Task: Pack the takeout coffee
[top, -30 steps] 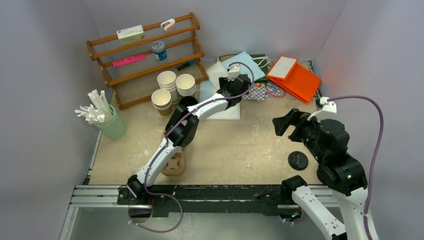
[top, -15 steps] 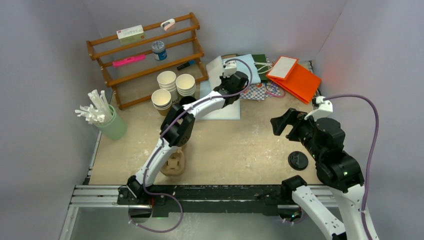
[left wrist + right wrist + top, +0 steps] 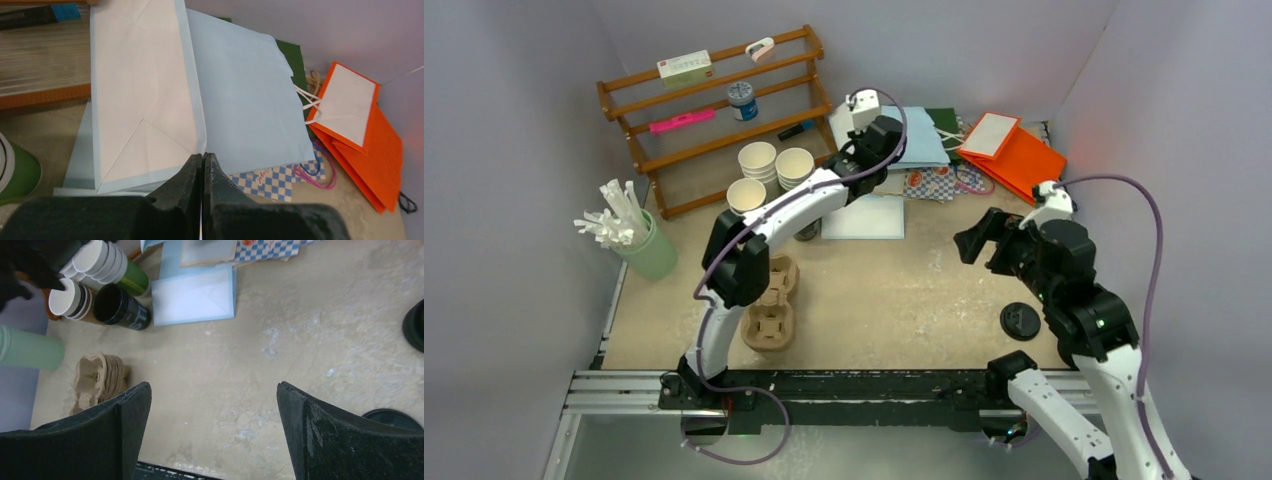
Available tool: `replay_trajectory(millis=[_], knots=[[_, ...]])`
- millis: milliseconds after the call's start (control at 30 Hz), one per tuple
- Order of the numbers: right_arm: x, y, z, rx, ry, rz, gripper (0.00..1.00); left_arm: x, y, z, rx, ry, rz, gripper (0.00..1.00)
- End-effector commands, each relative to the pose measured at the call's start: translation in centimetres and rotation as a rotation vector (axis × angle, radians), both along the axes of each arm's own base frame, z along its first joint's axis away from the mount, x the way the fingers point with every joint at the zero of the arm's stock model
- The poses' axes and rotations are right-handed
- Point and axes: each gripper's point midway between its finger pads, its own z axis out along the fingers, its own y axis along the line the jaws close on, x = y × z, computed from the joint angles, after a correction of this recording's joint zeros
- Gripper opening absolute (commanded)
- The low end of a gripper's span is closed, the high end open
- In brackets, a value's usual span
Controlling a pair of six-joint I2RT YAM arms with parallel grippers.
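1. Looks down on a beige counter with two robot arms reaching in from its near edge
2. Shows the left fingers at the far middle, clenched flat together on the near right corner of a white and pale blue paper bag
3. Places a second pale blue bag just right of that one and partly under it, a checked bag at its near edge, and orange bags further right by the wall
4. Shows the right fingers spread wide and grasping nothing, hovering above bare counter right of centre, well apart from the bags
5. Puts a black lid flat on the counter, near the right arm
6. Finds a flat pale blue bag on the near side of the left fingers, with a cup that looks black inside just left of it
7. Sets stacks of lidless white cups left of the bags, in front of a wooden rack
8. Adds a cardboard cup carrier beside the left arm and a mint green holder of wrapped straws at the left edge
9. Cannot make out the lidded takeout coffee in any view, so cannot tell where it stands
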Motion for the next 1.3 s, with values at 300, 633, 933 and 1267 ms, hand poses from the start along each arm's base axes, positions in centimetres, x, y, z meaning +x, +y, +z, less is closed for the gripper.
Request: replay_trajectory(millis=[300,633,933,1267], knots=[[7.8,5.6,-0.6,0.260,0.162,-0.046,0.95,-7.0,0.5,5.2,-0.307,0.106,-0.122,0.00],[13.7,4.7,-3.1,0.584,0.286,-0.283,0.96,-9.6,-0.1,5.4,-0.425,0.159,-0.187,0.00],[16.8,3.4,-6.7,0.713,0.392,-0.464,0.99,-10.3,-1.3,6.0,-0.512,0.174,-0.240,0.00],[17.3,0.2,-12.2,0.630,0.409,-0.636,0.99,-11.4,-1.7,6.0,-0.575,0.205,-0.274,0.00]])
